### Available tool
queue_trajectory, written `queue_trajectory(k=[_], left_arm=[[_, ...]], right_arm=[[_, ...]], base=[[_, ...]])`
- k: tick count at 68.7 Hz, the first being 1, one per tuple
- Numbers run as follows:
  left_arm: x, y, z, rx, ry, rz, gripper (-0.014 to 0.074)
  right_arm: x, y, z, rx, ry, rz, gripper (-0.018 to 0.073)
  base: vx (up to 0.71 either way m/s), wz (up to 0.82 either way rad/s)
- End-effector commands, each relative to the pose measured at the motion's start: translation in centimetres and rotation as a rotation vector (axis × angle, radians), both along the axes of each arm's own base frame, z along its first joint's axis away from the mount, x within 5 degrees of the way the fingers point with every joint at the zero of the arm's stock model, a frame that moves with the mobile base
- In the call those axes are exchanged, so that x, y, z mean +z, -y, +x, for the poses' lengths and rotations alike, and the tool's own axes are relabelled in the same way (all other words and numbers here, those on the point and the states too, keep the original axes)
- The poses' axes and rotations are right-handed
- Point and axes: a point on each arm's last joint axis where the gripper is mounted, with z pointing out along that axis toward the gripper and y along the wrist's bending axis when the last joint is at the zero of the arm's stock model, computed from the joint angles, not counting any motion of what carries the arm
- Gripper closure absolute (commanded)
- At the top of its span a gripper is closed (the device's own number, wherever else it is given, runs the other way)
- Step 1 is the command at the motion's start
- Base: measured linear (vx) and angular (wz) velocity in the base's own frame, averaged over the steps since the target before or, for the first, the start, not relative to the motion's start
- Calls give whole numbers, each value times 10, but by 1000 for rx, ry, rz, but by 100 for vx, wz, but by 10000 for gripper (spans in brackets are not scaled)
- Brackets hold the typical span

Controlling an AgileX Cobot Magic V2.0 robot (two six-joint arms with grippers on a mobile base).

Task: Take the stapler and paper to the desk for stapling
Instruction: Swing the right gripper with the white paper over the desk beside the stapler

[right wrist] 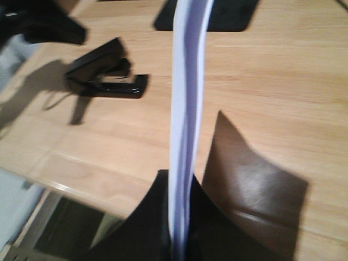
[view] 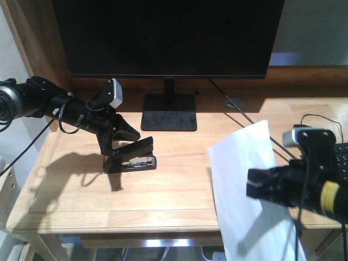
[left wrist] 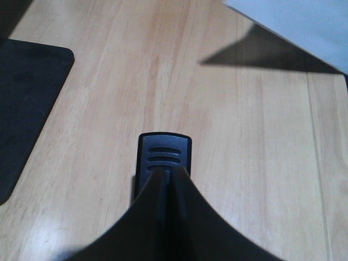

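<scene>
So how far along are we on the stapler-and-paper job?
Done: the stapler sits on the desk, with the left gripper clamped on its rear end. In hand: the right gripper pinches the paper, held upright off the desk. Left: lay the paper down and feed it into the stapler.

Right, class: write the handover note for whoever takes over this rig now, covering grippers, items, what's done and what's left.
Left gripper: closed, tips at the stapler; a real grip is unclear.
Right gripper: shut on the paper, held up over the front right of the desk.
Done: stapler sits on the desk.
Left: lay the paper down, staple it.
</scene>
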Motion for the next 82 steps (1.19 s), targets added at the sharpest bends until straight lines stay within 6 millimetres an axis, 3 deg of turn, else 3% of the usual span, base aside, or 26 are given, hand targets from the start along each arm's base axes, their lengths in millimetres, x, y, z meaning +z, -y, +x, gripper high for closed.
queue_trajectory(k=[1,22,42,60,82], left_arm=[[40,6,-1,8,64,-78,603],[40,6,-1,8,64,-78,603],[40,6,-1,8,64,-78,603],[40,6,-1,8,64,-78,603],[40,6,-1,8,64,-78,603]], right_arm=[[7,-3,24,-33,31,12,561],[7,-16,80,-75,21,117,561],[-3,-26,118,-78,27,147,561],[-5,-41,129,87,108,195,561],[-15,-46,136,116,150,265,561]], base=[[0,0],[0,0],[0,0],[0,0],[0,0]])
